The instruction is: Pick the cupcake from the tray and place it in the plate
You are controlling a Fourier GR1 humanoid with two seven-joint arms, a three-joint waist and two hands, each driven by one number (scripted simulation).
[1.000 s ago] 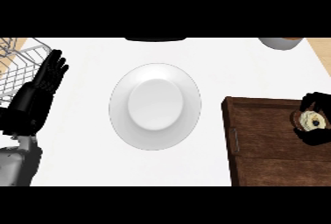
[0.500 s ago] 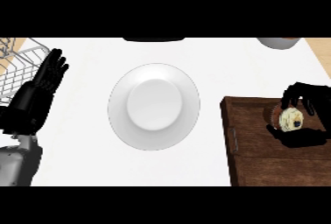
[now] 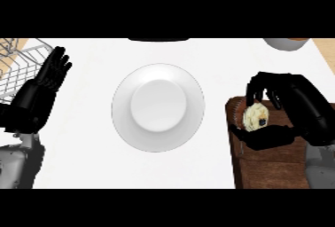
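One white plate [image 3: 157,113] lies at the middle of the white counter [image 3: 216,62], with nothing on it. One brown tray [image 3: 268,166] sits at the right, cut off by the view's edge. One cupcake [image 3: 256,117], pale with a dark spot, is over the tray's far-left corner, grasped by the right hand [image 3: 282,111]: fingers curl over its top and the thumb closes under it, hiding much of it. The left hand [image 3: 40,91] rests at the left, fingers straight and pointing up, holding nothing. One wire rack [image 3: 18,60] shows behind it, partly cut off. At the top edge one dark shape [image 3: 159,39] and one grey bowl [image 3: 286,43] are mostly out of view. No writing can be read anywhere.
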